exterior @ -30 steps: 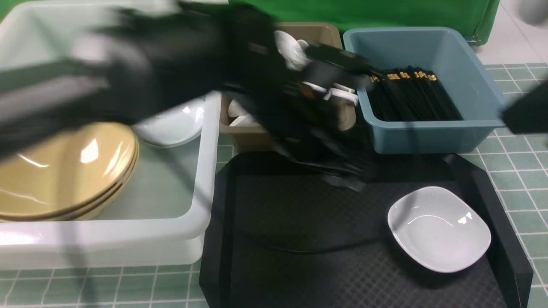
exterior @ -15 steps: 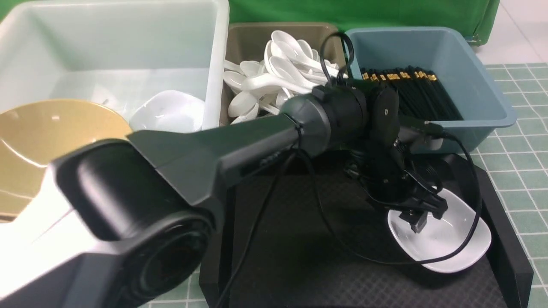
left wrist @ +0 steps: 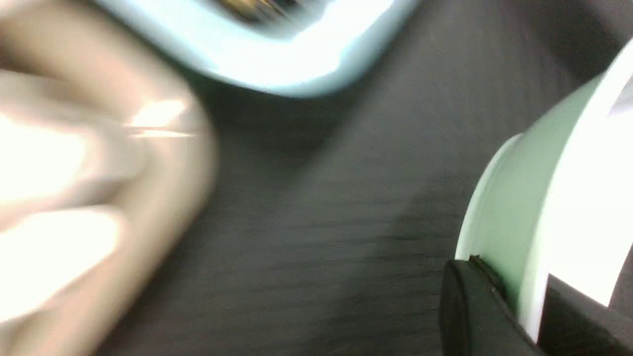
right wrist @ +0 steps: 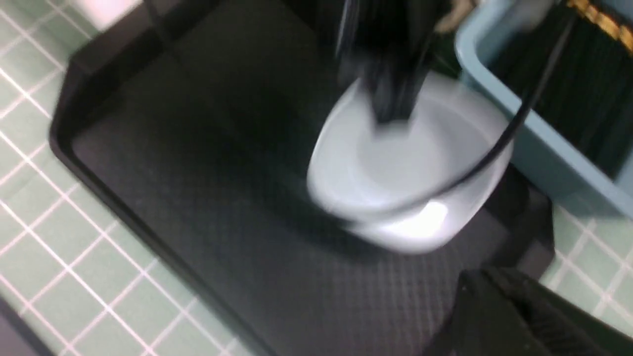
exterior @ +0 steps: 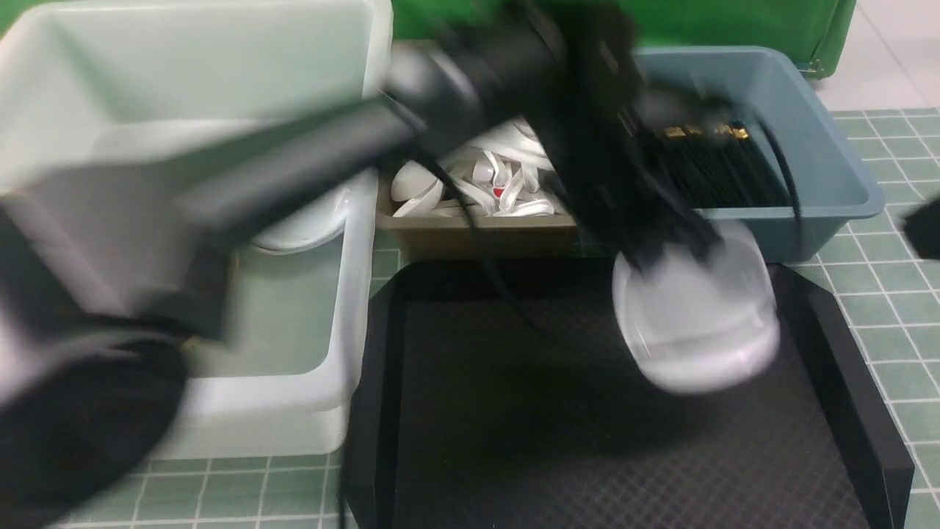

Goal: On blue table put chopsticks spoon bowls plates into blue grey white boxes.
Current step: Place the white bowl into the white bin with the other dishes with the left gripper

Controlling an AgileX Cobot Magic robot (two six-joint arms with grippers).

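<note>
Step in hand: judged to be carrying the white plate (exterior: 698, 323) from the black tray (exterior: 514, 411) to the white box (exterior: 358, 242).
Left gripper (exterior: 664, 257): clamped on the plate's far rim, fingers (left wrist: 470, 306) pinching the edge; plate tilted, hanging above the tray's far right corner.
Right gripper (right wrist: 482, 296): fingers together, holding nothing, over the blue table (exterior: 881, 308) beside the tray's right edge.
Doing it well: keep the pinch firm, since glossy ware held by the rim may slip; travel high enough to clear the white box's wall; lower before letting go, onto or beside the dish already there.
White box contents: at the table's far left corner; one white dish (exterior: 308, 228) showing against its right wall, the rest hidden behind the blurred arm.
Grey box (exterior: 477, 236) contents: between the other two; heaped white spoons (exterior: 514, 143), one marked red.
Blue box (exterior: 830, 169) contents: at the far right; black chopsticks (exterior: 727, 176) with gold bands, laid side by side.
Tray: no other dish on the part in view.
</note>
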